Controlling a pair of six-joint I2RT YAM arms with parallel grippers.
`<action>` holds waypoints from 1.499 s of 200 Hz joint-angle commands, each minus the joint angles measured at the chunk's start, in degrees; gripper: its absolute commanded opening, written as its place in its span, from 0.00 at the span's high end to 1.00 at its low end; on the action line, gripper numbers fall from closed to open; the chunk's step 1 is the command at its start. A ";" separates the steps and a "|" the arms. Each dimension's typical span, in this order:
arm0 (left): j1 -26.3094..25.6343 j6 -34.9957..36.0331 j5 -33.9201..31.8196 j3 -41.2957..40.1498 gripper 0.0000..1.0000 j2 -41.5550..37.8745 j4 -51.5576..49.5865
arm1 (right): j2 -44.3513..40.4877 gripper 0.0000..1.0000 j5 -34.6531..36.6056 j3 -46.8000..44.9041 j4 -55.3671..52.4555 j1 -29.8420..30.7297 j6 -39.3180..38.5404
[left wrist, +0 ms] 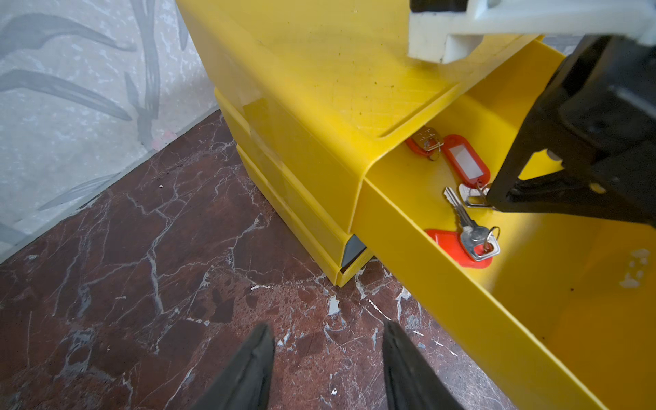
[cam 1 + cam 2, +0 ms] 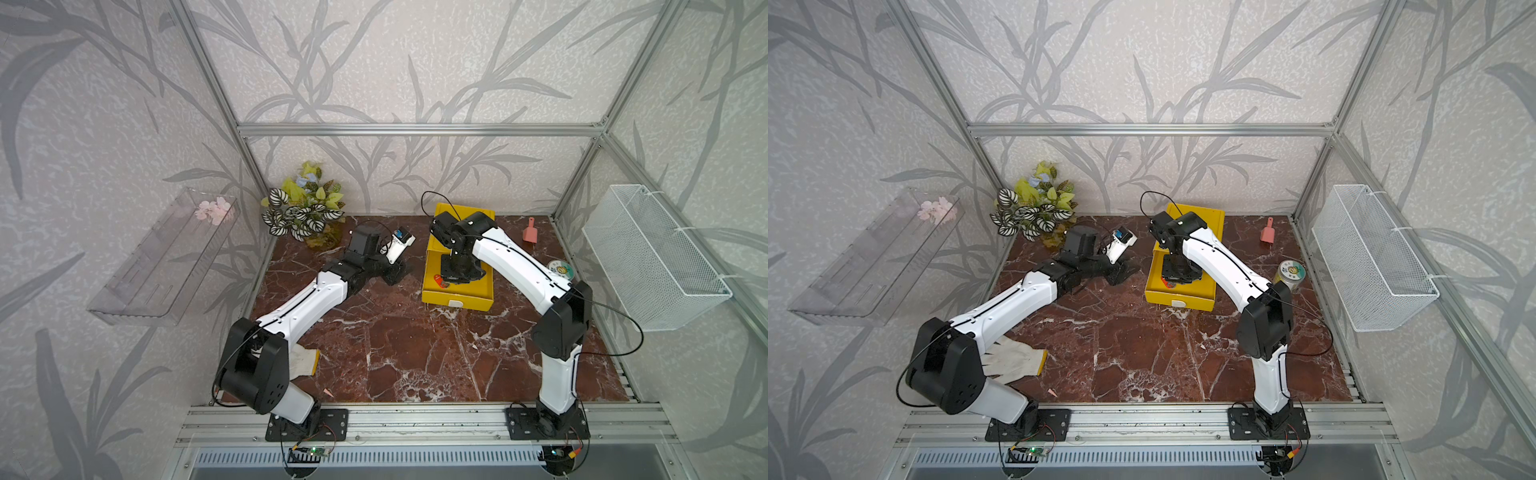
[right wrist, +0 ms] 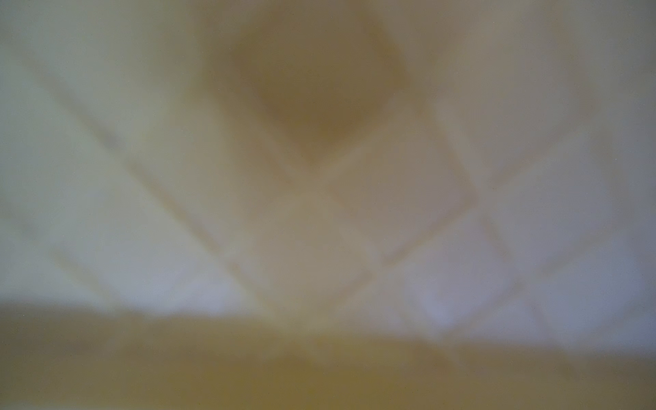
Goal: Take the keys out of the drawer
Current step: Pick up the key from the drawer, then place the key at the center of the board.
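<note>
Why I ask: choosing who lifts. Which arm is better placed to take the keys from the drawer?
Right. The right pincer is down inside the open drawer, closed at the keys. The left pincer hangs open over the table, outside the drawer.

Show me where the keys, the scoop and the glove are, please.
keys (image 1: 461, 214): left wrist view, on a silver blade.
scoop (image 2: 530, 236): a top view, on its wide bowl.
glove (image 2: 1011, 358): a top view, on the white palm.
</note>
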 commanded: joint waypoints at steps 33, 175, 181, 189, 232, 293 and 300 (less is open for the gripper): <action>0.05 1.87 -0.54 2.52 0.48 -1.11 -0.25 | -0.91 0.97 0.00 1.41 -2.89 -0.21 -0.74; 0.02 5.26 -1.99 11.01 0.49 0.14 -1.37 | -1.39 1.00 -3.24 18.77 -10.27 -0.06 -8.31; -0.03 5.73 -1.89 11.55 0.49 0.22 -1.69 | -1.67 1.00 -3.25 19.10 -10.34 -0.08 -8.50; -0.03 6.14 -1.80 12.39 0.49 0.47 -2.28 | -2.20 1.00 -3.25 19.33 -10.37 -0.05 -8.67; -0.55 8.78 -1.50 14.89 0.51 0.61 -4.52 | -8.09 1.00 -1.73 16.50 -9.55 -0.05 -8.62; -3.20 15.92 0.04 17.37 0.53 0.48 -8.05 | -26.80 1.00 6.39 -2.42 -6.15 -0.85 2.77; -3.44 16.19 0.12 17.60 0.53 0.51 -8.29 | -28.52 1.00 6.61 -4.39 -6.77 -1.68 4.60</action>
